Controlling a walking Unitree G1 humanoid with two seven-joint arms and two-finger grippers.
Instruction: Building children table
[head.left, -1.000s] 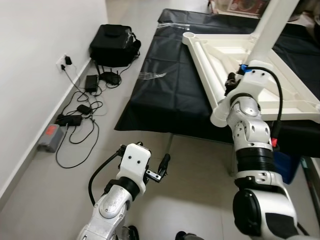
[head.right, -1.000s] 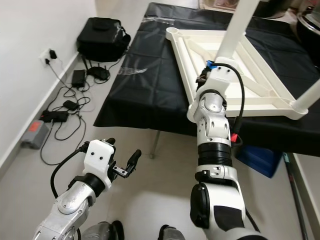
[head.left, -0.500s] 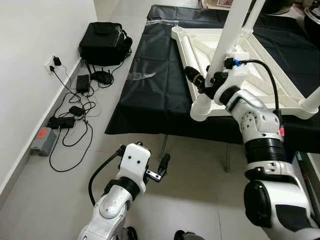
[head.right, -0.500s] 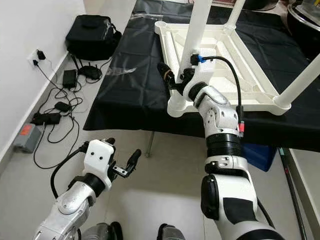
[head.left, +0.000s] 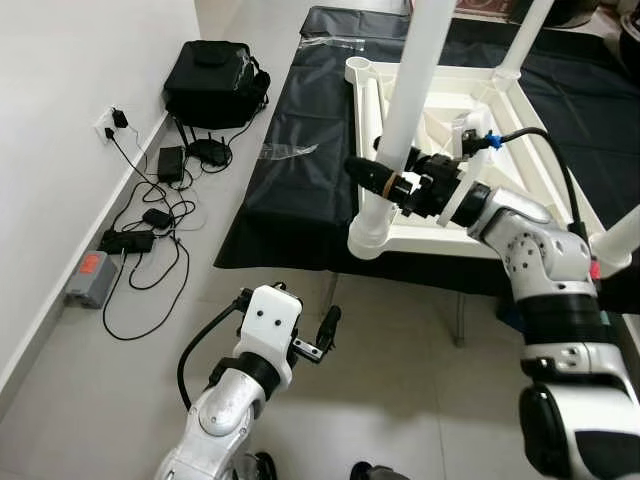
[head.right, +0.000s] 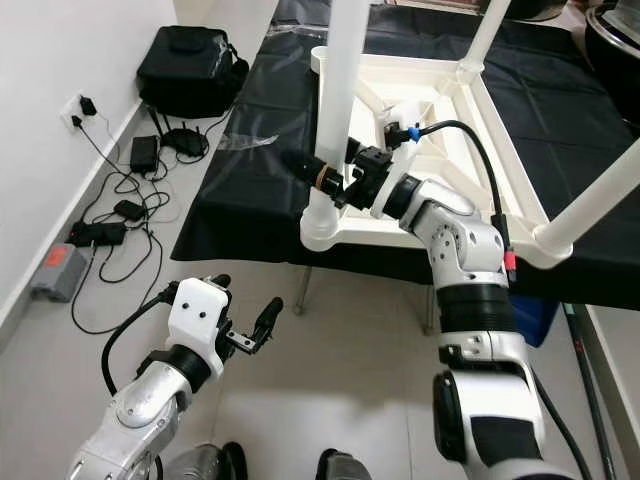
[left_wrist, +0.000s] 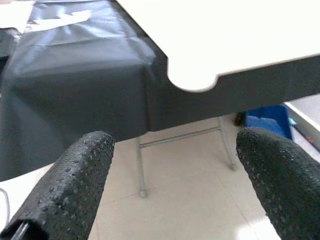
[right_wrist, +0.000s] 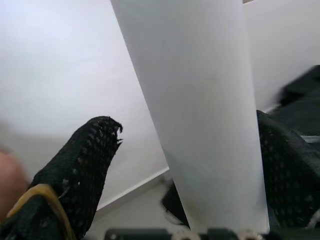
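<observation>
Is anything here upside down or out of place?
Yes: the white table lies upside down on the black cloth, legs up, its near corner past the edge. The right tool has its fingers around the near leg.

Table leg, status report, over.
Right gripper at the near corner leg, fingers either side of it, a gap on one side. Left gripper open, idle above the floor. Table upside down on the black cloth. Nothing in the way.
</observation>
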